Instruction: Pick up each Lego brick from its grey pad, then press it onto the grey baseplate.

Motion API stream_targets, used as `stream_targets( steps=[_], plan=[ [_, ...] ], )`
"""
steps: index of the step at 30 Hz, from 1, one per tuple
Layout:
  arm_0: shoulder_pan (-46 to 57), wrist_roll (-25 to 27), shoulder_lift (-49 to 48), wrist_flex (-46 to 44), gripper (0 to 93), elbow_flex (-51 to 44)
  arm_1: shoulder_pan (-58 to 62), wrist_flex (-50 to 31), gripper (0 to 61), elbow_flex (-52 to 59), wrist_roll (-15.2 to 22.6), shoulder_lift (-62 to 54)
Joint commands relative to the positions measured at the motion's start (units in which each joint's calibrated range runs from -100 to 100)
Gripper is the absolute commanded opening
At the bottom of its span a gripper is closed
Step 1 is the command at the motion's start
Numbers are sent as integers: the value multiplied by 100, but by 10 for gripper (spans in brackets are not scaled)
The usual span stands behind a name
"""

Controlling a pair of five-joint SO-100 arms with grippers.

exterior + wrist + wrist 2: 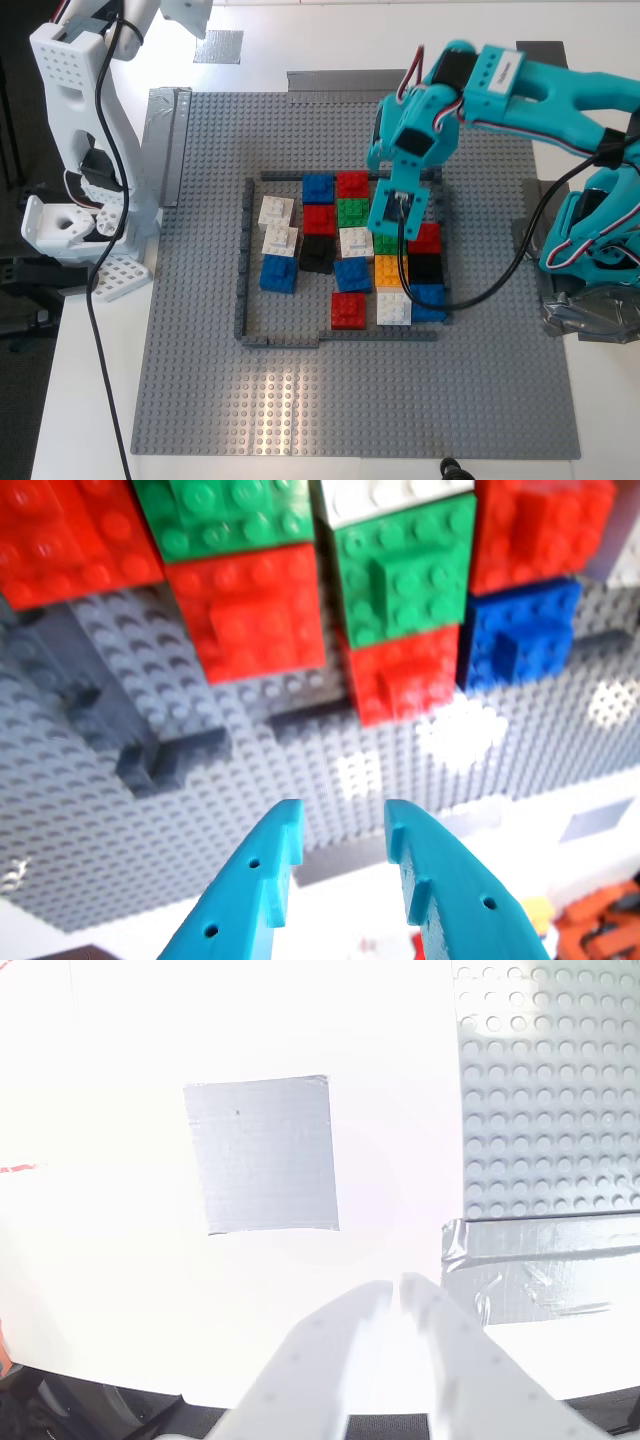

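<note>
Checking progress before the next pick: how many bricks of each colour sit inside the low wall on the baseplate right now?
Blue bricks: 4
Red bricks: 5
White bricks: 4
Green bricks: 2
Black bricks: 2
Orange brick: 1
Total: 18 in view

Lego bricks (348, 310): 5 red, 4 blue, 4 white, 2 green, 2 black, 1 orange; 1 grey baseplate (200, 330).

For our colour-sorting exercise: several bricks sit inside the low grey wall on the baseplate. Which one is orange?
The orange brick, the only one of that colour, sits between a green brick and a white brick.
</note>
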Motion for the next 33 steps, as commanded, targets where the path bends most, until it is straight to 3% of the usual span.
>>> stream_targets(
  steps=[1,21,33],
  plan=[
    [843,10,-777,-27,1,-320,101,333,1,-865,54,-145],
    [4644,-190,-2648,-35,0,484,137,536,1,-1126,73,-111],
    [4956,-391,-3172,-35,0,1296,108,617,1,-1135,141,18]
  ],
)
